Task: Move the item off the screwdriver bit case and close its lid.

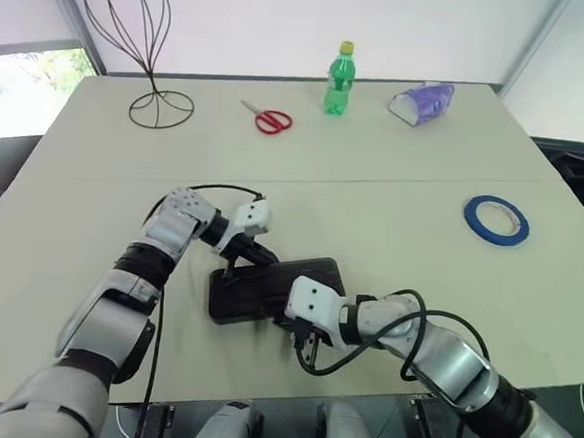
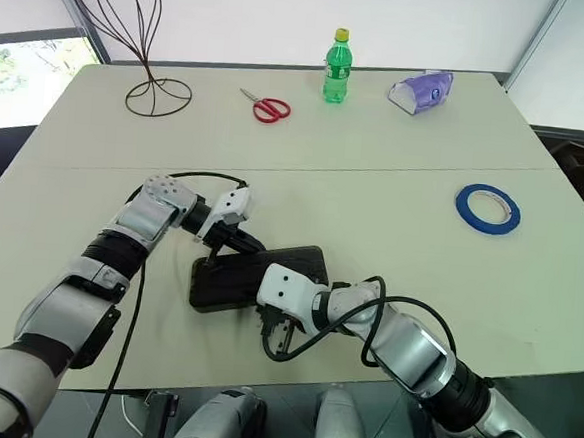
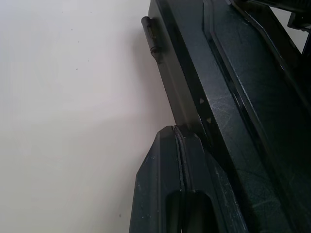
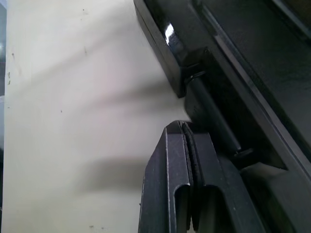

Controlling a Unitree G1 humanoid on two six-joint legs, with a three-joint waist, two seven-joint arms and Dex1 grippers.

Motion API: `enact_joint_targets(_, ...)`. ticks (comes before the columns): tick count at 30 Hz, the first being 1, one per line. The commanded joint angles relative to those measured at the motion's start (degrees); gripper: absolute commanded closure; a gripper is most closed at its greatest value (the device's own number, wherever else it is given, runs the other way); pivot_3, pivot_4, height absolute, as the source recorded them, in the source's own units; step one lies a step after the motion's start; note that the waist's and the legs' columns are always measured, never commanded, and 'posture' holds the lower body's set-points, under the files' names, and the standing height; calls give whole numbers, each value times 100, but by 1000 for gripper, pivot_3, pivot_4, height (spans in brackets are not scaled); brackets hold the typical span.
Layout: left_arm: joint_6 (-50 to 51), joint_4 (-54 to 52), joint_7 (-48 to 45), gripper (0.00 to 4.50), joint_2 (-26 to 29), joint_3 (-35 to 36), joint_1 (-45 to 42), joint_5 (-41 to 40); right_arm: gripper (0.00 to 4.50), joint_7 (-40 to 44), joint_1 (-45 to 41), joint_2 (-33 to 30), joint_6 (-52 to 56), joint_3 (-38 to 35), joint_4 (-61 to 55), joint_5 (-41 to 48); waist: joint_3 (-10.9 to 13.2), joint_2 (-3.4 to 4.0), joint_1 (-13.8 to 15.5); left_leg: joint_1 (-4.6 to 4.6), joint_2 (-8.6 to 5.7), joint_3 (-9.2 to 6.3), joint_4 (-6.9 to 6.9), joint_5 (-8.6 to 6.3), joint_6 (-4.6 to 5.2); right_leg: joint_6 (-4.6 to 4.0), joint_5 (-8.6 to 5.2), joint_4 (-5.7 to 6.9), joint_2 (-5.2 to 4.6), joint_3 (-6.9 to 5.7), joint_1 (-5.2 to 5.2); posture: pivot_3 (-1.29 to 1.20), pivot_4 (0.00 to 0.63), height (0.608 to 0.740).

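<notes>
Bit case [image 1: 272,288] lies flat near the tabletop's [image 1: 395,186] front edge, lid down or nearly so; rigid, light plastic, likely to skid, so best pressed from above. My left pincer [image 1: 237,265] and right pincer [image 1: 306,342], both pinched shut and empty, flank its edges. Blue tape roll [image 1: 496,219] sits well apart, off to my right.

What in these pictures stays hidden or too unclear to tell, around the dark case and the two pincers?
- Whether the lid has latched on the screwdriver bit case: head views, too small, arms cover its edges.
- The bits inside: dark cover hides them.
- The right pincer touching the case: right wrist view, too close to tell.
- The left pincer: same, left wrist view.
- The bottle label: too small.
</notes>
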Motion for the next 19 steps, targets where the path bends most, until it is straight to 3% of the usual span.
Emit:
enact_joint_targets(1,262,-456,-592,4500,-328,-357,390,-293,4444,-772,-311,51,194,-382,641,-747,-2,-1,6,4,0,1,0,0,0,0,0,0,0,0,2,0,150,740)
enact_joint_targets(6,-19,-190,-65,4500,-551,-56,261,-186,4444,-659,-198,170,460,-536,316,-482,-7,-6,39,19,0,1,0,0,0,0,0,0,0,1,14,0,150,740)
enact_joint_targets(10,-677,656,726,4500,-770,396,-229,-73,4444,-407,253,300,1113,-1209,-667,245,-11,-14,147,22,-4,0,10,1,-1,0,0,-1,-2,1,28,0,150,740)
enact_joint_targets(14,-1138,1373,1311,4500,-669,850,-736,-163,4444,24,1094,417,2138,-2704,-2184,1598,-10,-15,188,-6,-17,0,20,0,0,0,0,2,-15,3,6,0,150,740)
enact_joint_targets(16,-926,1493,1516,4500,-371,1326,-959,-485,4444,237,1307,723,2555,-4318,-2546,2777,-8,-18,182,-10,-15,-1,16,0,0,0,0,3,-21,4,0,0,150,740)
enact_joint_targets(19,-796,1305,1614,4500,36,1687,-906,-691,4444,17,940,893,2797,-5942,-2230,3761,-7,-19,126,-11,-8,0,15,0,0,0,0,5,-19,8,0,0,150,740)
